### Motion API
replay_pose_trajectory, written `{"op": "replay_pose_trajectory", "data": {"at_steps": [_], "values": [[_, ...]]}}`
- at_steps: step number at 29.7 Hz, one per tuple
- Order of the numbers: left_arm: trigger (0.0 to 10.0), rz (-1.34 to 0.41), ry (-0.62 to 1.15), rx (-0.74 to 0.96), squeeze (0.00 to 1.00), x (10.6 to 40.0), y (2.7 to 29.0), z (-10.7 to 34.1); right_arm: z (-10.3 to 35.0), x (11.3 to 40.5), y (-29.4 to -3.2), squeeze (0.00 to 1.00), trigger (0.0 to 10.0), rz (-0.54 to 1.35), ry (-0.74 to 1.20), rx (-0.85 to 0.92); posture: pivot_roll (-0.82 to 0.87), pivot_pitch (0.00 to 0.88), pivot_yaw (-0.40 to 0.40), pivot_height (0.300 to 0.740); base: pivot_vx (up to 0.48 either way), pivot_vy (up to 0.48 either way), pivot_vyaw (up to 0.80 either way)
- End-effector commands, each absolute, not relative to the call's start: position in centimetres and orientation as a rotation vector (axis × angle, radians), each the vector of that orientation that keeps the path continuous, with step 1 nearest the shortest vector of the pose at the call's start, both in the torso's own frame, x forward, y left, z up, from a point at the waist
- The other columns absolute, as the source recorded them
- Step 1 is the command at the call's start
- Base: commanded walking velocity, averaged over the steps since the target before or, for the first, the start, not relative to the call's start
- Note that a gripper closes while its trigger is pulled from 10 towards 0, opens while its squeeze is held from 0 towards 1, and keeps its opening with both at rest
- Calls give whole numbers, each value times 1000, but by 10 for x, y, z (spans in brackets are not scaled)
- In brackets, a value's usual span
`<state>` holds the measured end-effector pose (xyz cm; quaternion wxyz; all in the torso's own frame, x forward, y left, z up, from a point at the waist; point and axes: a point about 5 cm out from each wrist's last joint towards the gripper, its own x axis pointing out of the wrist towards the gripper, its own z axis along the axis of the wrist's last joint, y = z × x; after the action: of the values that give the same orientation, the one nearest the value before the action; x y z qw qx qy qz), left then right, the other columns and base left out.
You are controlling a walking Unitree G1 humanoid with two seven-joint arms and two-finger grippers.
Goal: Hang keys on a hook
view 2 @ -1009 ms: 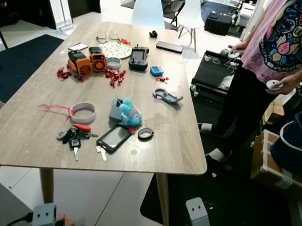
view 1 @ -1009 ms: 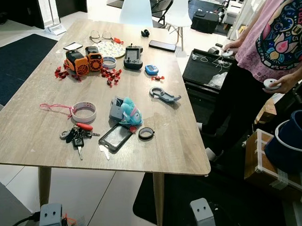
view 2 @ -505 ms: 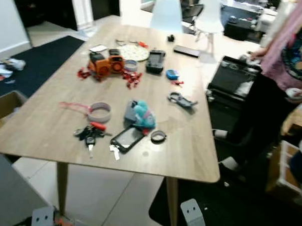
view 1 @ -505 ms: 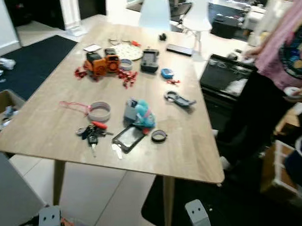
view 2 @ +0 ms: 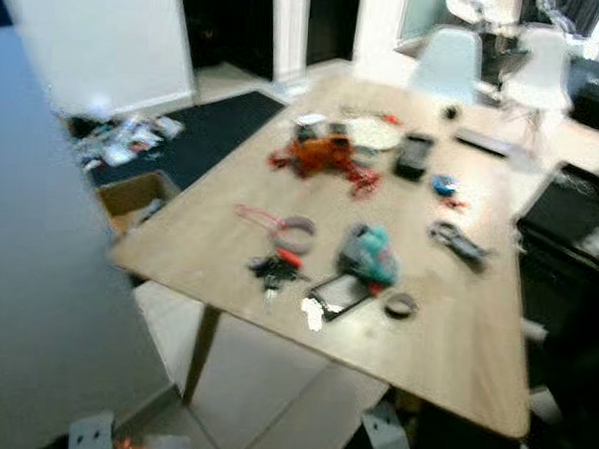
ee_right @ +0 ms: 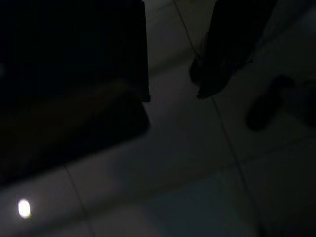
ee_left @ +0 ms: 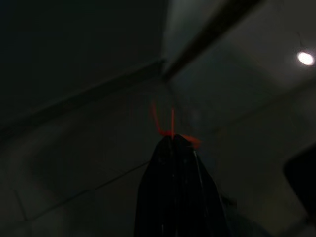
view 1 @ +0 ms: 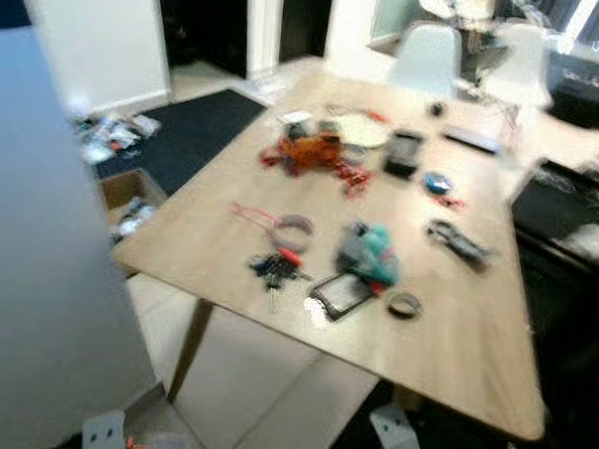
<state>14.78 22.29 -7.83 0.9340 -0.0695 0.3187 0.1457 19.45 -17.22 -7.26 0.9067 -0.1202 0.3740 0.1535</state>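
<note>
Blurred wooden table (view 1: 473, 341), metal keys (view 1: 274, 270) near edge, round tape ring (view 1: 295, 230) beside

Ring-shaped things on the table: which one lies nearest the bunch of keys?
The pale tape roll with the pink cord, just behind the keys. The small dark ring lies further off, beyond the phone.

The keys (view 1: 274, 269) lay near the worktop's (view 1: 210, 226) near edge, with bare wood open on the side toward the cardboard box (view 1: 125, 190) on the floor. A tape ring (view 1: 295, 230) sat just behind the keys, and a phone case (view 1: 341, 293) just beside them, with a blue plush toy (view 1: 371, 254) past that, crowding that flank. A tall pale panel (view 1: 50, 243) stood to the left of the worktop. Tiled floor (view 1: 263, 382) below the keys lay open.
</note>
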Motion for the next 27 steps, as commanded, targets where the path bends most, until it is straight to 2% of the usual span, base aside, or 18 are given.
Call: {"op": "replay_pose_trajectory", "data": {"at_steps": [1,27], "values": [[10000,263,675,-113,0,145,221,-80,-78,185,-180,0,10000,302,816,-255,57,75,-76,740,0,0,800],[10000,131,677,-49,0,167,203,-76,-75,192,-179,0,10000,205,796,-193,63,80,-67,740,0,0,800]]}}
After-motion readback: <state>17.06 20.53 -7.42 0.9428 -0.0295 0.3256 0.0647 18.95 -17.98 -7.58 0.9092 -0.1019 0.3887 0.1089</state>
